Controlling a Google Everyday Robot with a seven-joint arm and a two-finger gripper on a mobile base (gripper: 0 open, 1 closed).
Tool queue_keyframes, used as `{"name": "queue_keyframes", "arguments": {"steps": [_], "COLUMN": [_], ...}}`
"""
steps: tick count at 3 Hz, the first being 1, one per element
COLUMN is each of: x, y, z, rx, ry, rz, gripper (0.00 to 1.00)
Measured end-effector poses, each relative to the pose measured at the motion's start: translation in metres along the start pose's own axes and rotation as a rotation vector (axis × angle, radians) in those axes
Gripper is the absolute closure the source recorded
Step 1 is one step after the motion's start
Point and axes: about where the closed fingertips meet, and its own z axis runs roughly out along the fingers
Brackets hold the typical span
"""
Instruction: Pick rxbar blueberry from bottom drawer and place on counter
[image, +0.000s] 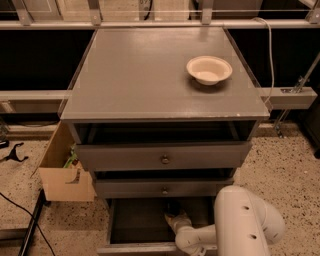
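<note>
My gripper (175, 219) is down inside the open bottom drawer (134, 223), near its back right part; can't tell if it's open or closed. My white arm (242, 226) reaches in from the drawer's front right corner. The rxbar blueberry can't be made out in the dark drawer interior. The two knobbed drawers (162, 159) above are slightly pulled out. On the tabletop (135, 75), a cream bowl (209, 69) sits near the right edge. A cardboard box (62, 181) is on the floor to the left of the cabinet.

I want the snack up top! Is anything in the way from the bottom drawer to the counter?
Yes. The claw reaches inside the bottom drawer, and the middle drawer and top drawer stick out just above it. On the counter, only a bowl sits back right.
</note>
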Motion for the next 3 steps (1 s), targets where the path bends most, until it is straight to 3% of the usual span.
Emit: {"name": "queue_keyframes", "arguments": {"steps": [1, 3], "x": [-0.0111, -0.0149], "y": [0.0058, 0.0079], "z": [-0.0119, -0.0144], "rx": [-0.023, -0.030], "ry": [-0.010, -0.032], "rz": [-0.039, -0.065], "gripper": [1.00, 1.00]}}
